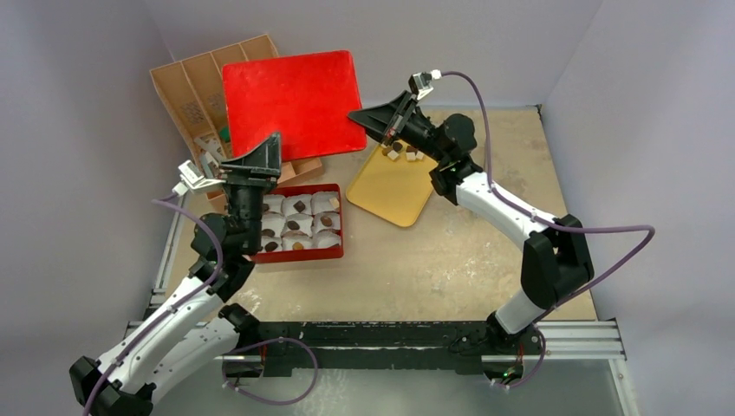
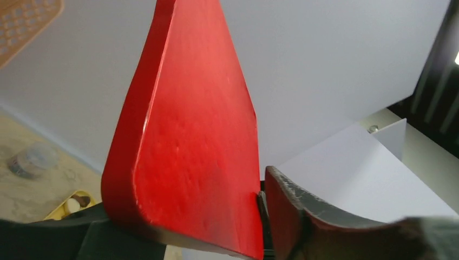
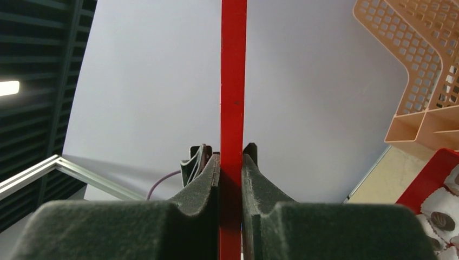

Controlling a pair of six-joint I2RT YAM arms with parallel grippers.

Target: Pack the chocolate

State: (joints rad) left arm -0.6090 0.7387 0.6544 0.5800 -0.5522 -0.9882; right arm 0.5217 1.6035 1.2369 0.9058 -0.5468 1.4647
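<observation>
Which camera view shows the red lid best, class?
Top external: the red lid appears nearly whole, broad face toward the camera. Left wrist shows the red lid close, foreshortened and cropped; right wrist shows the red lid only edge-on.

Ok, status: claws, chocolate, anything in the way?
Right claw shut on red lid. Left claw at lid's corner, grip unclear. Chocolate in red box, more on yellow tray. Left arm covers box's left.

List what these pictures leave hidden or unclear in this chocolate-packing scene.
Top view: red lid hides much of the organizer's compartments.
Top view: left arm covers the red box's left side.
Left wrist view: lid fills the middle of the frame; whether the left pincer grips it is unclear.
</observation>
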